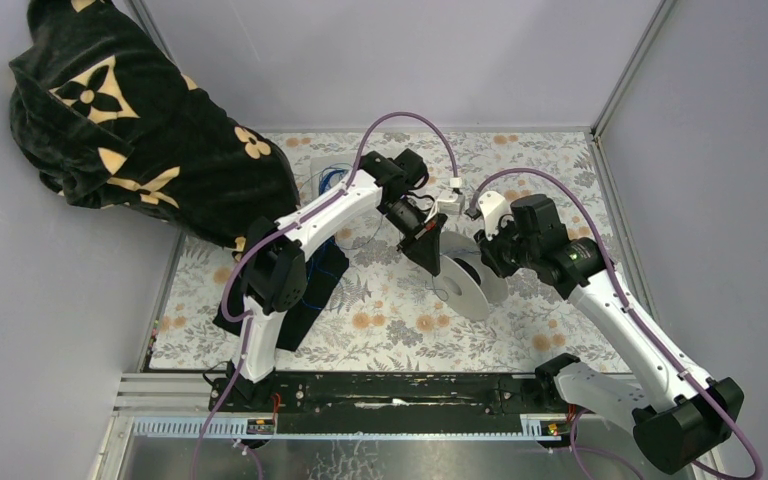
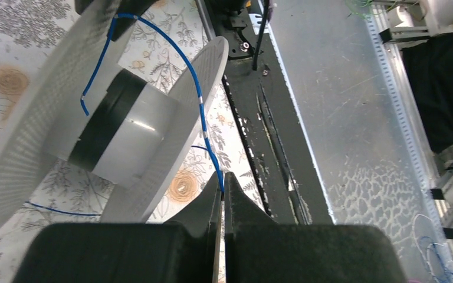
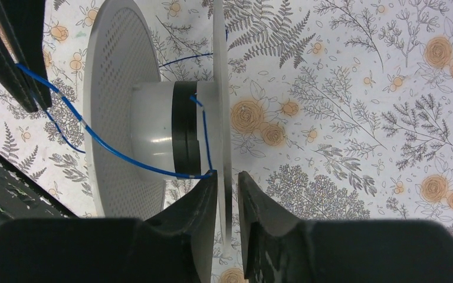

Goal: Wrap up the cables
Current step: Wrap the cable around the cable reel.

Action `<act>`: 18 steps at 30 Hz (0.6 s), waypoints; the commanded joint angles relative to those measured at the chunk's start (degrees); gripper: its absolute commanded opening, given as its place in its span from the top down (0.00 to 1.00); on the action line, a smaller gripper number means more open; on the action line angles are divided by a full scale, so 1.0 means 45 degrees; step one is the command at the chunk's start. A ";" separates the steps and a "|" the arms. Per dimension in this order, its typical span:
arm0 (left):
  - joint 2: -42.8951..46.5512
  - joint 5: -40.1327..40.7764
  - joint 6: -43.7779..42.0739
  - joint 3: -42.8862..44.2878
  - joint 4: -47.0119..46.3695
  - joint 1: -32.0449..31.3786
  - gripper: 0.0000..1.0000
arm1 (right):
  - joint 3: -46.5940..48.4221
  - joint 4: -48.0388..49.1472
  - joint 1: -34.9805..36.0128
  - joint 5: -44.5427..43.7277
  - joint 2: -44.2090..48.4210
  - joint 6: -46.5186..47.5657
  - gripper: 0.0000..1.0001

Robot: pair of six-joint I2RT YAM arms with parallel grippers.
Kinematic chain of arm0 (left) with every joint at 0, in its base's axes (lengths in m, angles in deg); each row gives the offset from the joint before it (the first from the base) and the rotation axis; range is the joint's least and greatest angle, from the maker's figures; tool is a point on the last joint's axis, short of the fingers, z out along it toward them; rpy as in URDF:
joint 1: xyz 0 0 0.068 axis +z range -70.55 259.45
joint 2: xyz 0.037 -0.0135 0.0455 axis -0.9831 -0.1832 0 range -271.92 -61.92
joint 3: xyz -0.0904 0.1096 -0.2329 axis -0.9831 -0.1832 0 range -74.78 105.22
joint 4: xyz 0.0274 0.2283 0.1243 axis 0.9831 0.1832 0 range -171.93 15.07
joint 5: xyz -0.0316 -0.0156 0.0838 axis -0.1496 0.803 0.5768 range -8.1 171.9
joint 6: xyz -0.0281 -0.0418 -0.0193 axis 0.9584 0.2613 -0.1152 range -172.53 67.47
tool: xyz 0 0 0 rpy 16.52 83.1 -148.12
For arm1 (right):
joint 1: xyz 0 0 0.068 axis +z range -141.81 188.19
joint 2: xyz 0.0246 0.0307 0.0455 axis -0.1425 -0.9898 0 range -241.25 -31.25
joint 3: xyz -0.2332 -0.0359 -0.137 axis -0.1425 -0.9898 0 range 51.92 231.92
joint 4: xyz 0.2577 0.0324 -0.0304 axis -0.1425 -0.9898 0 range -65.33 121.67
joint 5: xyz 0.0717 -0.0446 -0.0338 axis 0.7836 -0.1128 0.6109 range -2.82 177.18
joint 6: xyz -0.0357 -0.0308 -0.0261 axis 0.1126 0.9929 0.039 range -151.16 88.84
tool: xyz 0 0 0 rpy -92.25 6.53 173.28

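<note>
A white spool (image 1: 467,288) with a black and white hub (image 2: 124,138) stands on edge on the flowered tabletop. My right gripper (image 3: 227,177) is slightly open around one thin flange of the spool (image 3: 117,106); it also shows in the top view (image 1: 482,262). My left gripper (image 2: 223,177) is shut on a thin blue cable (image 2: 190,66), just left of the spool in the top view (image 1: 427,250). The cable (image 3: 109,147) runs from the left fingers (image 3: 17,65) over the flange to the hub. More loose blue cables (image 1: 332,180) lie behind the left arm.
A black cloth with beige flowers (image 1: 130,130) hangs over the back left corner. A dark fabric piece (image 1: 322,285) lies by the left arm's base. A black rail (image 1: 400,390) runs along the near edge. A small white block (image 1: 450,196) sits on the left arm's wrist. Grey walls enclose the table.
</note>
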 commanded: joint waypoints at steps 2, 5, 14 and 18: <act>-0.0001 -0.1073 0.0502 -0.0414 -0.0061 0.0197 1.00 | 0.0071 0.0443 0.0078 0.0533 0.0135 0.0141 0.72; -0.0095 -0.1116 0.0612 -0.0483 -0.0055 0.0295 1.00 | -0.0012 0.0397 0.0078 0.0632 -0.0034 0.0239 0.69; -0.0908 -0.1036 0.1798 0.0226 -0.0067 0.0515 1.00 | -0.0199 0.0627 0.0080 0.0905 0.0150 0.0653 0.53; -0.1020 -0.0959 0.2044 0.0300 -0.0015 0.0538 1.00 | -0.0211 0.1064 0.0088 0.1001 0.0133 0.0623 0.47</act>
